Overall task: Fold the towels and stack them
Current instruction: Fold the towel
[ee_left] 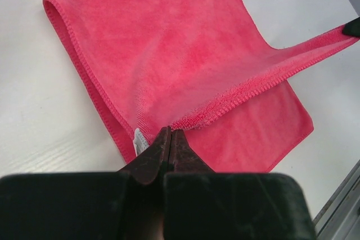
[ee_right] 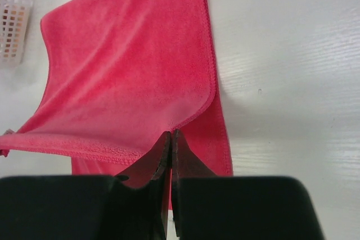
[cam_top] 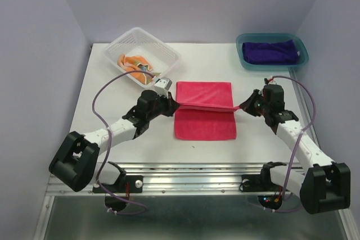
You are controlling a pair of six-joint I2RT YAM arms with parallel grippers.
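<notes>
With left gripper [ee_left: 170, 133] and right gripper [ee_right: 171, 134] each pinched shut on an opposite corner of the pink towel [cam_top: 203, 95] mid-way across the table [cam_top: 214, 153], hold the raised edge taut and level, carry it evenly over the flat half, and match hems before releasing.

Top external: fixed high above and behind the arm bases, looking down and forward over the whole table [cam_top: 214, 66], well off. Left wrist: rides close above the left gripper [ee_left: 170, 133], low, facing rightward across the pink towel [ee_left: 185, 54]. Right wrist: equally close above the right gripper [ee_right: 170, 134], facing leftward toward the white basket [ee_right: 14, 15]. Shared by all three: the towel's raised edge.
</notes>
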